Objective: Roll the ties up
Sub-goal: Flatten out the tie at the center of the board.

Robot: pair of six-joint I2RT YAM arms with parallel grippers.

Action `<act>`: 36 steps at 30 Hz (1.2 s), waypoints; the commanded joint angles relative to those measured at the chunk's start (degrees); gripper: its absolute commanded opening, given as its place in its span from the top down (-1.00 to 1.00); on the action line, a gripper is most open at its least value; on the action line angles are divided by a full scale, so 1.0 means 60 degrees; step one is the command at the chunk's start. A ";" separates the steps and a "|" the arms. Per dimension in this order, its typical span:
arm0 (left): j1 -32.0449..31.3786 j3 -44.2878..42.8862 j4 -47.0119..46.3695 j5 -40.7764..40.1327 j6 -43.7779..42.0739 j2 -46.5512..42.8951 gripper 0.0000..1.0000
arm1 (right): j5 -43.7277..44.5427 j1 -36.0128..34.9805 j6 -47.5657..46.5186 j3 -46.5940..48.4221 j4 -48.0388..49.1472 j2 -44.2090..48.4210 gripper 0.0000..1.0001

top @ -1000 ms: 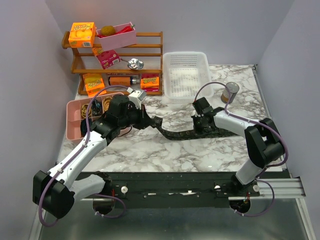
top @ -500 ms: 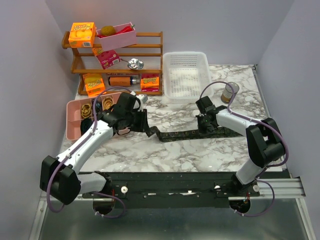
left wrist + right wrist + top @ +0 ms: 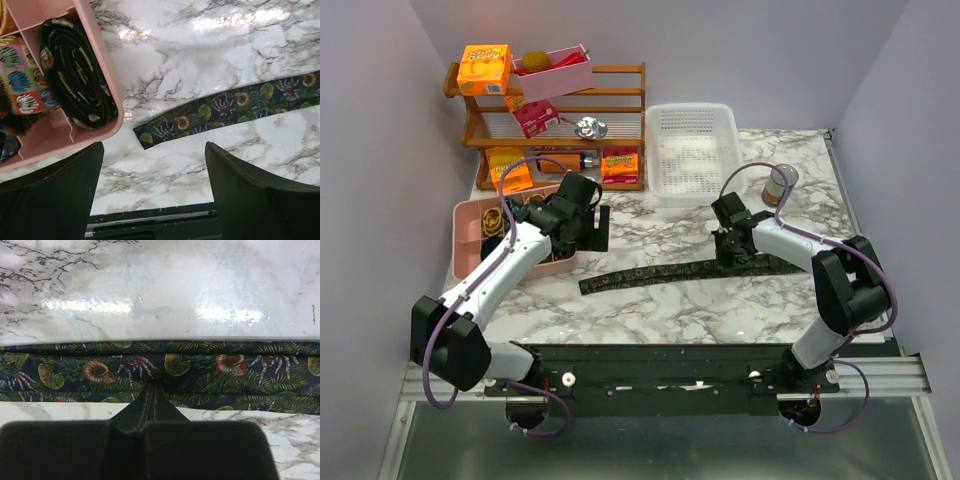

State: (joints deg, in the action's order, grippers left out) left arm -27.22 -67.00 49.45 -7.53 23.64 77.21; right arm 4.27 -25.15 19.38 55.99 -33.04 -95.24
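**Tie flat, roll not started**

A rolled tie (image 3: 75,75) is seen in the pink tray (image 3: 107,75). The left gripper (image 3: 154,150) is spread and empty near the left end of the flat tie (image 3: 670,271). The tie's edge is pinched by the right gripper (image 3: 152,390). That end should be gripped squarely and the turns kept tight.

No text, label, brand or number is legible in any view. The orange boxes (image 3: 484,68) on the wooden rack (image 3: 625,108), at 11 o'clock in the overhead view, carry printing too small to read.
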 commanded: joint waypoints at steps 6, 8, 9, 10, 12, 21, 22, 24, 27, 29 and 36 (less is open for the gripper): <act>-0.0048 0.1878 -0.2454 0.1911 0.0849 -0.0899 -0.82 | -0.0009 -0.0583 -0.0461 0.0643 -0.0939 0.0624 0.99; -0.0048 0.2450 -0.2820 0.1987 0.1084 -0.1235 -0.82 | 0.0108 -0.1168 -0.0548 0.1155 -0.1012 0.0552 0.99; -0.0033 0.2611 -0.2909 0.2016 0.1273 -0.1339 -0.82 | 0.0137 -0.1373 -0.0563 0.1317 -0.1012 0.0406 0.99; -0.0033 0.2873 -0.2939 0.2017 0.1377 -0.1470 -0.82 | 0.0166 -0.1549 -0.0563 0.1463 -0.1012 0.0274 0.99; -0.0033 0.3153 -0.3070 0.2002 0.1596 -0.1910 -0.82 | -0.0066 -0.2091 -0.0695 0.1889 -0.0721 0.0054 0.99; 0.0025 0.4486 -0.2998 0.1534 0.2432 -0.3127 -0.75 | -0.1312 -0.3703 -0.0915 0.3500 0.0027 -0.2084 0.99; 0.0025 0.4676 -0.3012 0.1504 0.2490 -0.3142 -0.75 | -0.1414 -0.3791 -0.0915 0.3733 0.0028 -0.2230 0.99; 0.0069 0.4882 -0.3187 0.1620 0.2681 -0.3171 -0.75 | -0.1474 -0.4070 -0.0915 0.3881 0.0144 -0.2509 0.99; 0.0157 0.5248 -0.3568 0.1884 0.2915 -0.3390 -0.75 | -0.1547 -0.4202 -0.0842 0.4057 0.0203 -0.2729 0.99; 0.0259 0.5439 -0.3758 0.1914 0.3003 -0.3580 -0.74 | -0.1533 -0.4217 -0.0842 0.4014 0.0262 -0.2803 0.99; 0.0655 0.5893 -0.4285 0.1958 0.3018 -0.3610 -0.73 | -0.1312 -0.4217 -0.0783 0.3473 0.0130 -0.2994 0.99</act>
State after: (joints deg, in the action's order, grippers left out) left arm -24.16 -33.17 27.79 3.44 40.82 56.31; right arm -3.68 -50.54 14.87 78.41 -32.34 -111.66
